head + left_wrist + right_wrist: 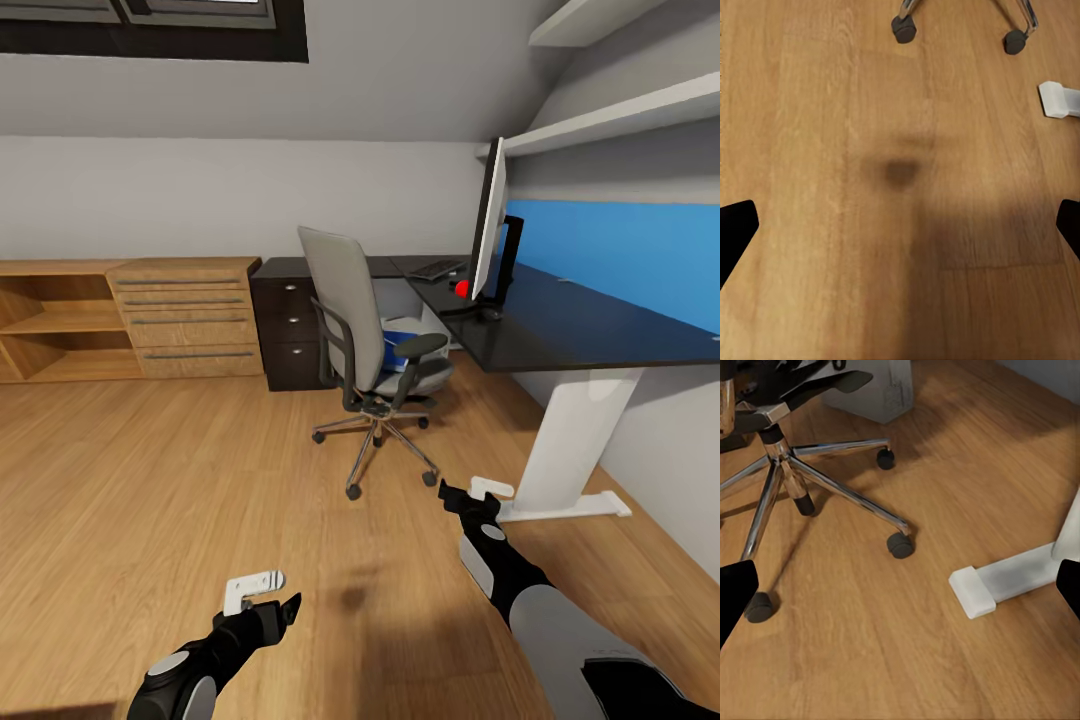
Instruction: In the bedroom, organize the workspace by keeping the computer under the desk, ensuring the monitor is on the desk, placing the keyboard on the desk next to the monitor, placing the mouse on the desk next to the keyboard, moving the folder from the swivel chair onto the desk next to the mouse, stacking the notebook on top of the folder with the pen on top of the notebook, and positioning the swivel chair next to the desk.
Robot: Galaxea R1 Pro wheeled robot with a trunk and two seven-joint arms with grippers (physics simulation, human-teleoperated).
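Currently the blue folder (403, 345) lies flat on the swivel chair (372, 345) seat beside the desk (560, 325); judged light, thin, slippery, best pinched at an edge; left gripper (262, 593) and right gripper (478, 494) both spread, empty.

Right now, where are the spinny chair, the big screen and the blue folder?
swivel chair (340, 290): head view, grey backrest.
monitor (489, 218): head view, thin edge of the screen.
folder (402, 352): head view, blue part on the seat.
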